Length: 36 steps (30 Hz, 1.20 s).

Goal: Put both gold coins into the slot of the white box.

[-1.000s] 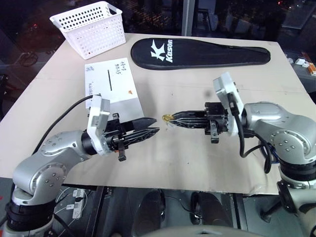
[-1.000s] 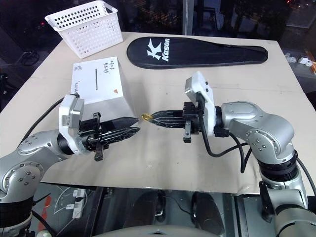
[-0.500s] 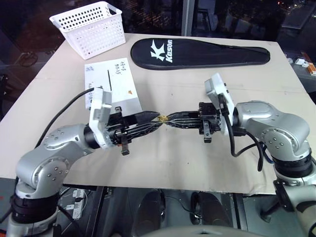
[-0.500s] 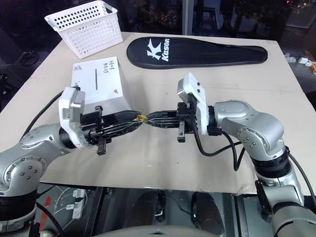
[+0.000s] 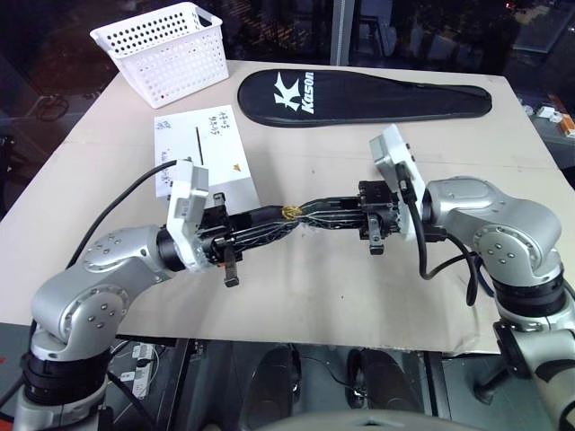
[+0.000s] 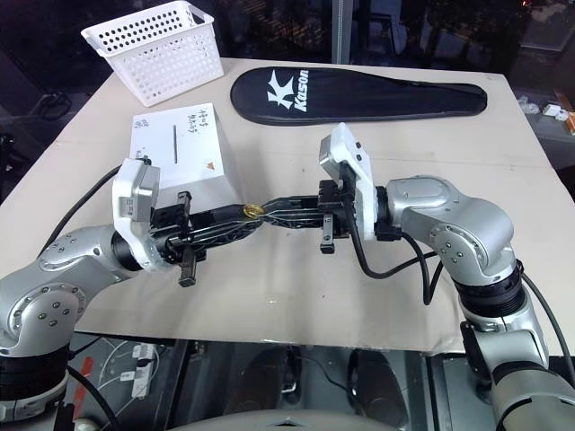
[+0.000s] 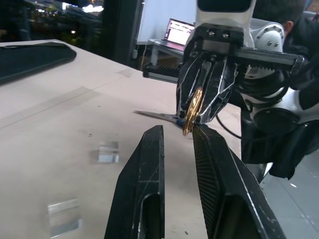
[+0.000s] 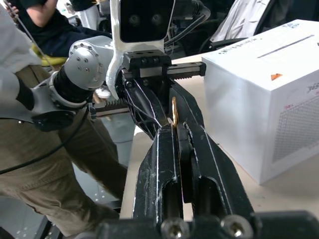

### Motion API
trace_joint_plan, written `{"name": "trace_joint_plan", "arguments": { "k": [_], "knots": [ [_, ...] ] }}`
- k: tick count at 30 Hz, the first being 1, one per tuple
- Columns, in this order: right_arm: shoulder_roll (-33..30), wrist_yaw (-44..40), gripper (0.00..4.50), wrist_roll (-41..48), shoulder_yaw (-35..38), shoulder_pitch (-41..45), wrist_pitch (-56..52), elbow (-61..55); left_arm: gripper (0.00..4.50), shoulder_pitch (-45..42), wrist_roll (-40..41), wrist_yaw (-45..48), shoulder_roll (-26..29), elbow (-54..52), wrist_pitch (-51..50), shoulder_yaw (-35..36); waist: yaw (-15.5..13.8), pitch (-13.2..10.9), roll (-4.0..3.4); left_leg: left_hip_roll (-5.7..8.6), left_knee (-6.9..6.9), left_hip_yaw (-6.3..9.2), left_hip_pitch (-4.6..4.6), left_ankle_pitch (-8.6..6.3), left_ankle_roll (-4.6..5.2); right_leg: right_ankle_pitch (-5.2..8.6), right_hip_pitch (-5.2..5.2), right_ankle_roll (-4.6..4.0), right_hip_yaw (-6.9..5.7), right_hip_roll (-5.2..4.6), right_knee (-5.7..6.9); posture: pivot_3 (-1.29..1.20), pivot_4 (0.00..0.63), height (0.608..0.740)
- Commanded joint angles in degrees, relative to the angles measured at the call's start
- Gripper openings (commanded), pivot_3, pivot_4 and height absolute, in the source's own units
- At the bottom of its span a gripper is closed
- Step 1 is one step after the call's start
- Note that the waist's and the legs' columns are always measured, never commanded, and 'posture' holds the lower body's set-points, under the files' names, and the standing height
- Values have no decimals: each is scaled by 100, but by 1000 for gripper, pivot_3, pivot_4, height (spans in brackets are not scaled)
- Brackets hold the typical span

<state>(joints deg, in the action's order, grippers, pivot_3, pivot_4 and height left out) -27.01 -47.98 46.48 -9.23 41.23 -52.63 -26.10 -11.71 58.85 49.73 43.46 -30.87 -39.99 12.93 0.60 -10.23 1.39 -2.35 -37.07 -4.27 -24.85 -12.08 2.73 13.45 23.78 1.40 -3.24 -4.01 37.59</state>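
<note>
The beige rectangular worktop has bare surface across most of its 6 o'clock half; out toward the 3 o'clock edge, blue-handled scissors lie by the right arm. Above the middle of it the two grippers meet tip to tip, both pointing level. The right gripper, two black fingers reaching in from 3 o'clock, is clenched on a thin, shiny, round gold coin held upright on edge at its tips. The left gripper, coming from 9 o'clock, has its black fingers slightly parted to either side of that coin; in the left wrist view the coin stands at the tips, against the inner face of one finger, with a gap to the other. The plain white cardboard box sits at 10 o'clock of the meeting point, just behind the left gripper, its narrow dark slot on the top face uncovered. At 11 o'clock, by the far corner, stands a white perforated plastic basket. A long black racket-shaped fabric case lies along the 12 o'clock edge, well apart from both arms. A person in tan trousers is off the worktop's near side.
</note>
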Motion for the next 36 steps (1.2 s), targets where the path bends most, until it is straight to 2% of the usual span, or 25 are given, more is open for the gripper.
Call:
{"name": "trace_joint_plan", "arguments": {
  "k": [1, 27, 36],
  "knots": [
    [22, -128, 0, 201, -27, 54, -38, -187, 893, -147, 146, -89, -27, -177, 14, 41, 0, 0, 0, 0, 0, 0, 0, 0, 0, 0, 0, 0, 0, 0, 0, 0, 150, 740],
    [-228, -136, 0, 51, 8, -291, 165, -62, 893, -193, 694, -232, 60, -192, -403, 263, -2, 0, 0, 0, -2, 0, 1, 0, 0, 0, -1, 2, 1, 1, 2, 0, 150, 740],
    [-188, -124, 0, 76, 7, -279, 176, -81, 893, 116, 621, 69, 172, -173, -308, 366, -1, 0, 0, 0, -3, 1, 1, 0, 0, 1, -2, 2, 0, 2, 3, 0, 150, 740]
  ]
}}
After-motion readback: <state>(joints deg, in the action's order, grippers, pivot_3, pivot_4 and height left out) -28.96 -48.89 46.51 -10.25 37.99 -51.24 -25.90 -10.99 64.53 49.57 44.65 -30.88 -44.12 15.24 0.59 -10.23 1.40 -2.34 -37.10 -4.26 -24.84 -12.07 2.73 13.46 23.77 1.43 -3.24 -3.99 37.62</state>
